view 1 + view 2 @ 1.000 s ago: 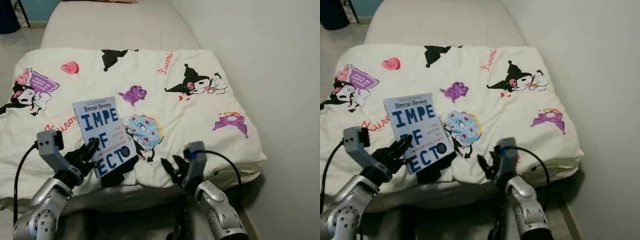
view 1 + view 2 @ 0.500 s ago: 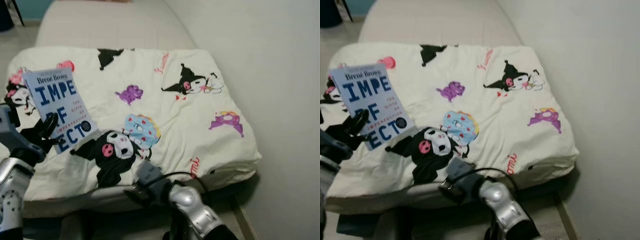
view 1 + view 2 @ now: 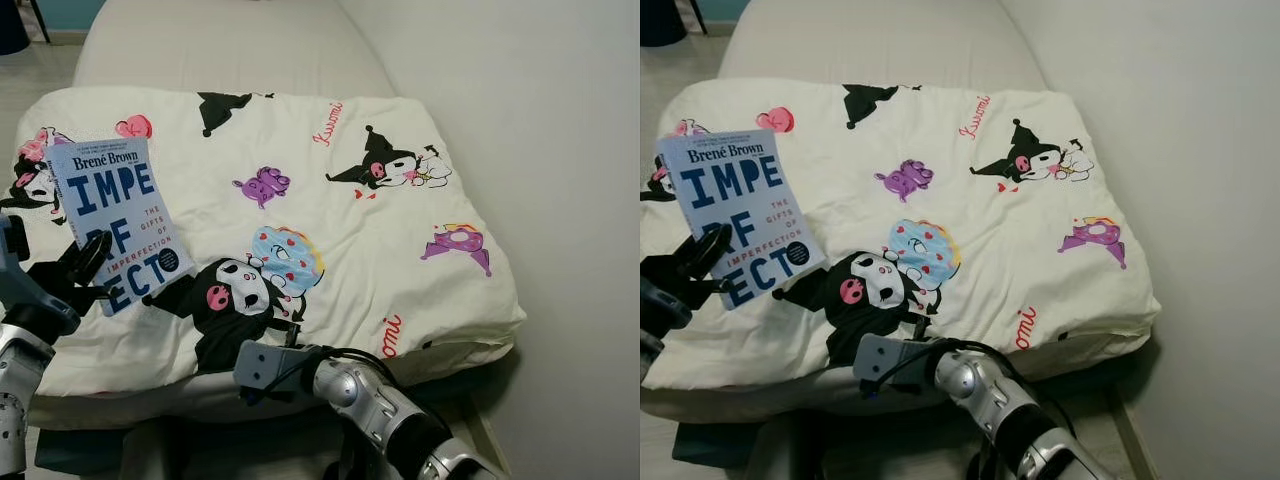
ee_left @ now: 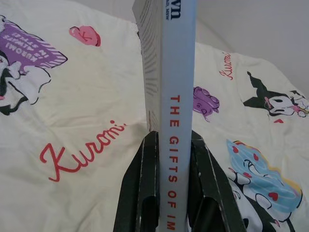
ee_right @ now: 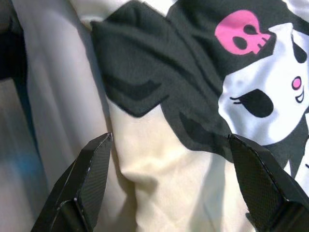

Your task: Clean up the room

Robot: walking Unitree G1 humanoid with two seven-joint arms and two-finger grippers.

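my left pincer [image 4: 166, 193] is clamped on the book [image 3: 117, 224], lifted off the quilt [image 3: 340, 230] at the near left, right pincer [image 5: 169, 179] wide open and empty at the near edge — next, i reckon, carry it off to a shelf.

I'm looking at a bedroom in a home; a bed [image 3: 230, 50] with a bare beige mattress runs along a plain pale wall [image 3: 520, 120]; a cream duvet [image 3: 330, 250] printed with cartoon characters lies across its near end; pale flooring [image 3: 30, 80] shows beside it.
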